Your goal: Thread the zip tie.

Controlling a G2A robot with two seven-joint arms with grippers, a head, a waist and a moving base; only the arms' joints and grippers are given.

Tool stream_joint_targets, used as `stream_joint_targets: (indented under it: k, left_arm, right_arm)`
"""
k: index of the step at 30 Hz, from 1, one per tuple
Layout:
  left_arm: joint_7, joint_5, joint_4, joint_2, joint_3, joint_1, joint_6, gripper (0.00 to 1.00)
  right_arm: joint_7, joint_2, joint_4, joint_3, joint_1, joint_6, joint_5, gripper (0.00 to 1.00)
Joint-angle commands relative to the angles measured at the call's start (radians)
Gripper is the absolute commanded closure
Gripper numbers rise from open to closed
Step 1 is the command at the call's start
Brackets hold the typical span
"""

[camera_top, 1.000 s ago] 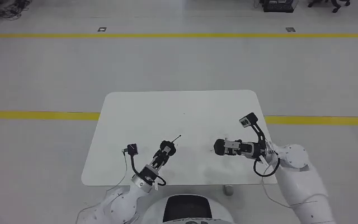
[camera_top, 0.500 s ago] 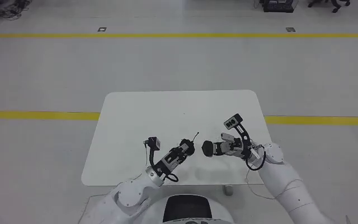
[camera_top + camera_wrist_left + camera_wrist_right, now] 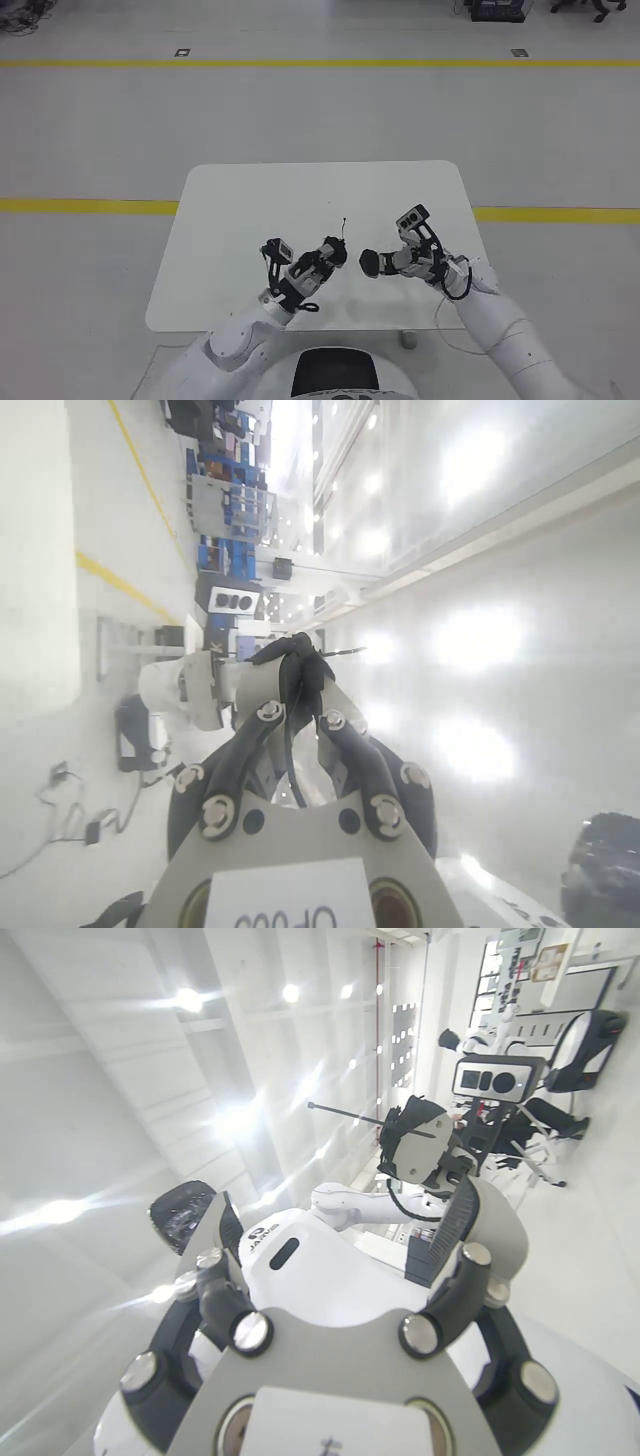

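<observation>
Over the near part of the white desk (image 3: 250, 200), the left tool (image 3: 333, 252) is clamped tight on the zip tie (image 3: 343, 229), a thin black strip whose free end, with its small head, sticks out toward the far side. Just to its right the right tool (image 3: 369, 263) faces it, fingers spread wide with nothing between them, close to the left tool but not touching.

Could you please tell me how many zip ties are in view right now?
1. The zip tie is pinched in the left gripper above the table, its free end sticking out past the fingers. None seems hidden.
</observation>
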Motion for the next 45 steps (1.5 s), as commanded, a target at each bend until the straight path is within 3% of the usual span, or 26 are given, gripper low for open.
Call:
stream_joint_targets:
  k: [1,9,13,14,18,22,32,45]
  left_arm:
    - [-0.07,-0.059,0.023,-0.017,-0.019,0.008,0.0,1.0]
    - [-0.323,-0.201,0.112,-0.108,-0.089,0.024,0.0,1.0]
    - [-0.375,-0.196,0.145,-0.147,-0.119,0.03,0.0,1.0]
    - [-0.383,-0.193,0.15,-0.156,-0.125,0.032,0.0,1.0]
    - [-0.415,-0.181,0.168,-0.188,-0.148,0.041,0.0,1.0]
    - [-0.448,-0.175,0.188,-0.219,-0.17,0.049,0.0,1.0]
    - [-0.504,-0.154,0.218,-0.27,-0.21,0.065,0.0,1.0]
    - [-0.547,-0.131,0.236,-0.309,-0.236,0.082,0.0,1.0]
  right_arm:
    - [-0.001,-0.002,0.017,-0.015,0.01,0.005,0.026,0.0]
    - [-0.001,-0.012,0.063,-0.1,0.047,0.019,0.128,0.0]
    - [-0.001,-0.018,0.075,-0.143,0.067,0.013,0.148,0.0]
    - [-0.001,-0.019,0.077,-0.151,0.071,0.011,0.152,0.07]
    - [-0.001,-0.021,0.079,-0.185,0.085,0.003,0.165,0.5]
    - [-0.001,-0.022,0.086,-0.213,0.099,-0.008,0.173,0.56]
    - [-0.001,-0.018,0.101,-0.256,0.123,-0.025,0.186,0.68]
    - [-0.001,-0.015,0.117,-0.297,0.143,-0.037,0.205,0.83]
